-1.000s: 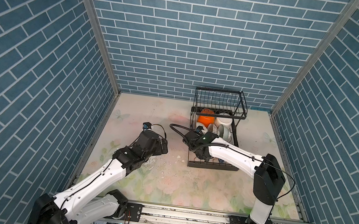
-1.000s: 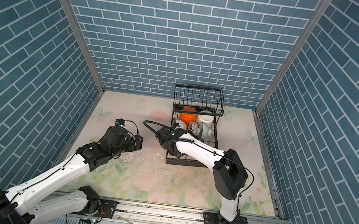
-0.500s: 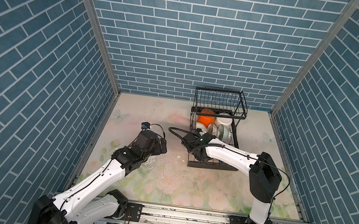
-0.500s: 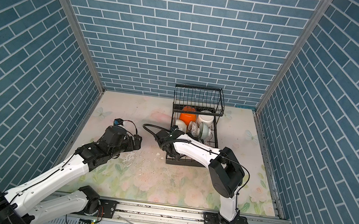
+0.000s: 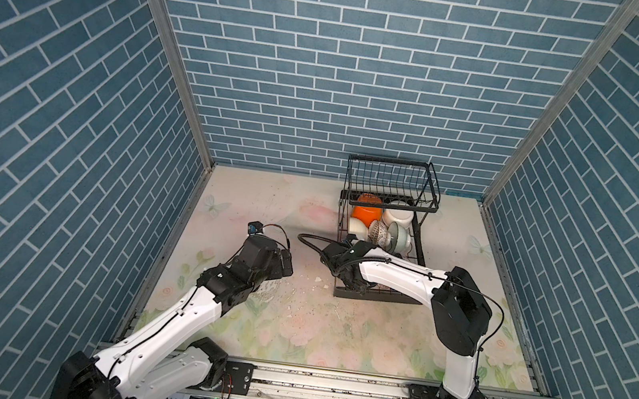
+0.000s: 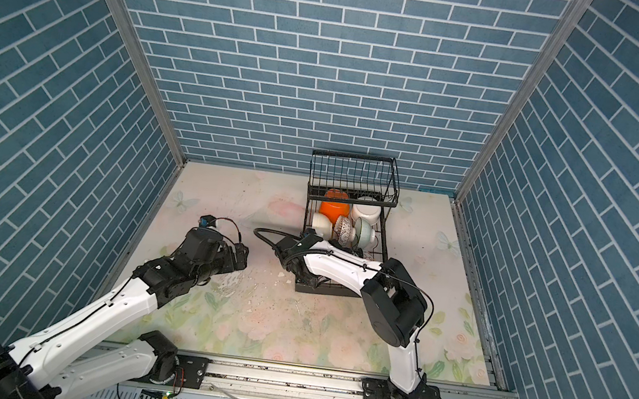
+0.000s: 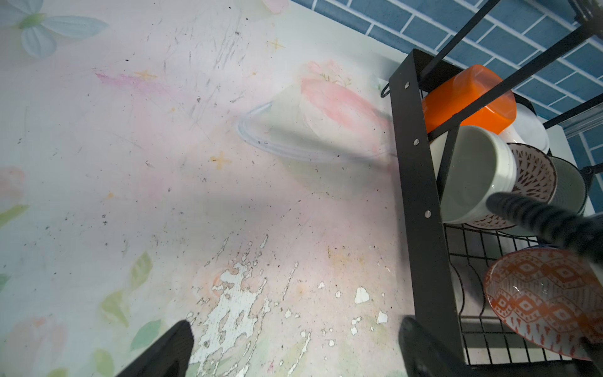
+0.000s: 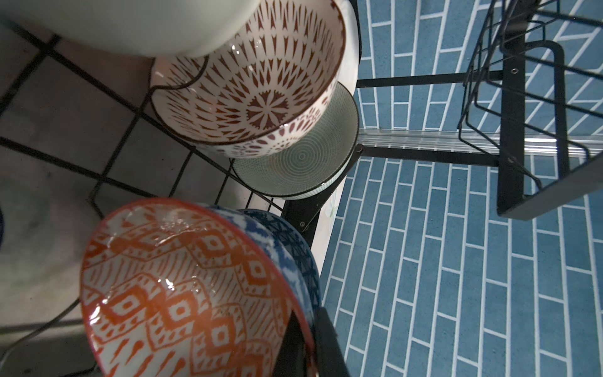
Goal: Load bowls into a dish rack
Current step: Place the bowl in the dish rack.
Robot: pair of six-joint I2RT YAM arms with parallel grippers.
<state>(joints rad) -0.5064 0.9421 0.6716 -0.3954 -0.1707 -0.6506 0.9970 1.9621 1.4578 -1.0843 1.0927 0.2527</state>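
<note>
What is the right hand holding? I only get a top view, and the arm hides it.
Observer: The right wrist view shows the right hand shut on the rim of an orange-patterned bowl.
Operator: Is anything behind that bowl?
Observer: Blue patterned bowls stand just behind it.
Operator: What about the left hand?
Observer: The left hand is open and empty above the table, beside the dish rack.

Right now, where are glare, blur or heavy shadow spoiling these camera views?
Right wrist view: wet glints on the orange-patterned bowl, the dish rack floor in shadow, the right gripper dark and soft at the edge. Left wrist view: black cable and the left gripper's fingers blurred, table sharp. Both top views: evenly lit, sharp throughout.
</note>
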